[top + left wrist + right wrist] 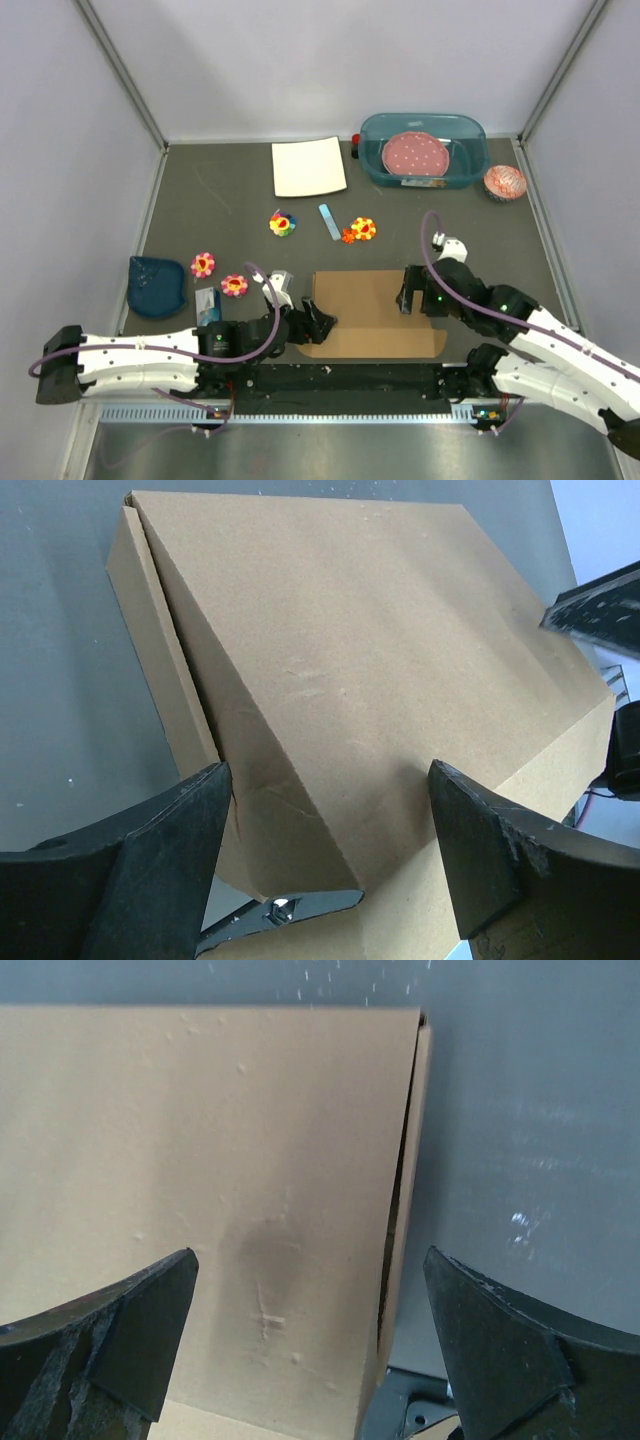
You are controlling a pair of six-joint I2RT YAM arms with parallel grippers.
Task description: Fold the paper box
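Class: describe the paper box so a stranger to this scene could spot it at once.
Start at the near edge of the grey table. There, between the left hand and the right hand, lies the paper box. It is the largest loose item, plain brown cardboard, unlike the smaller white sheet and the teal tub beyond.

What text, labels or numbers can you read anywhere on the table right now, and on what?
No text can be read in any view.
paper box: plain brown, no print on the faces that show.
blue and white packet: may carry print, too small to read.
light blue strip: too small to tell.
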